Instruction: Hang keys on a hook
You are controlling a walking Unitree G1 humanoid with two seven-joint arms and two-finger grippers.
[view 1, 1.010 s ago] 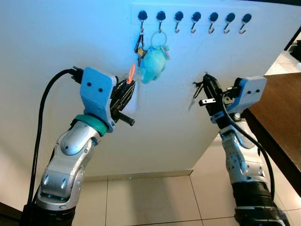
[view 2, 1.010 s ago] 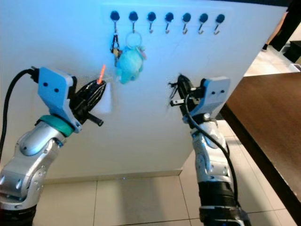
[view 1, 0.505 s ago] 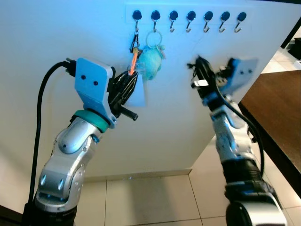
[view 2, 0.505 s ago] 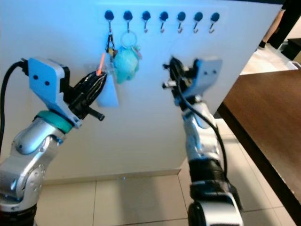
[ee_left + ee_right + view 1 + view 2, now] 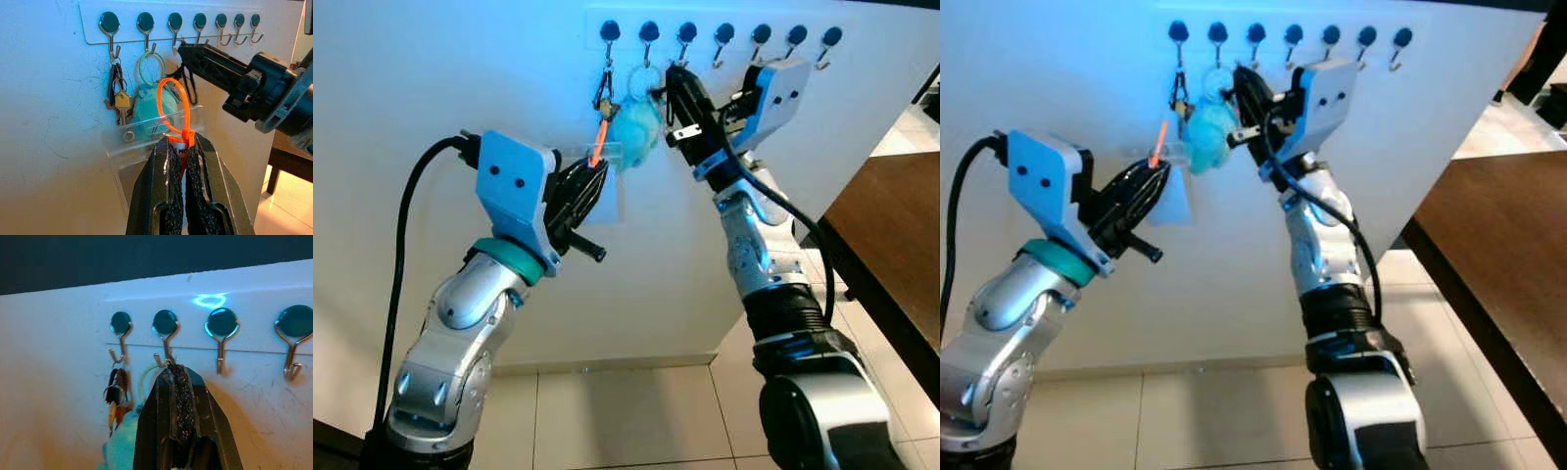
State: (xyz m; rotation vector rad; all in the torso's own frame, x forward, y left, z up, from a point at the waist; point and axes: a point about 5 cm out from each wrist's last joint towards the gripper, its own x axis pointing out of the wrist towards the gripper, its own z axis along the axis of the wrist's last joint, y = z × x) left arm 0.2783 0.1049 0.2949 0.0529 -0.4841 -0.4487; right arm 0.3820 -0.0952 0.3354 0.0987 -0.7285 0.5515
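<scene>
Below the hooks (image 5: 168, 25), an orange loop (image 5: 174, 105) is pinched in the closed left gripper (image 5: 179, 147) for hanging, while the right gripper (image 5: 677, 83), also closed on a black cord, is raised beside them.

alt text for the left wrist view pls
The left gripper pinches an orange zip-tie loop on a clear tag, below a hook rail where keys and a teal plush keychain hang. The right gripper reaches in near the third hook.

Cool bluish light is washing over the white wall panel (image 5: 431, 88), brightest near the row of dark round-headed metal hooks (image 5: 220, 328), where a small glare spot is glowing. The right wrist view is looking dim and soft, its close black claw fingers (image 5: 183, 396) blurring.
</scene>
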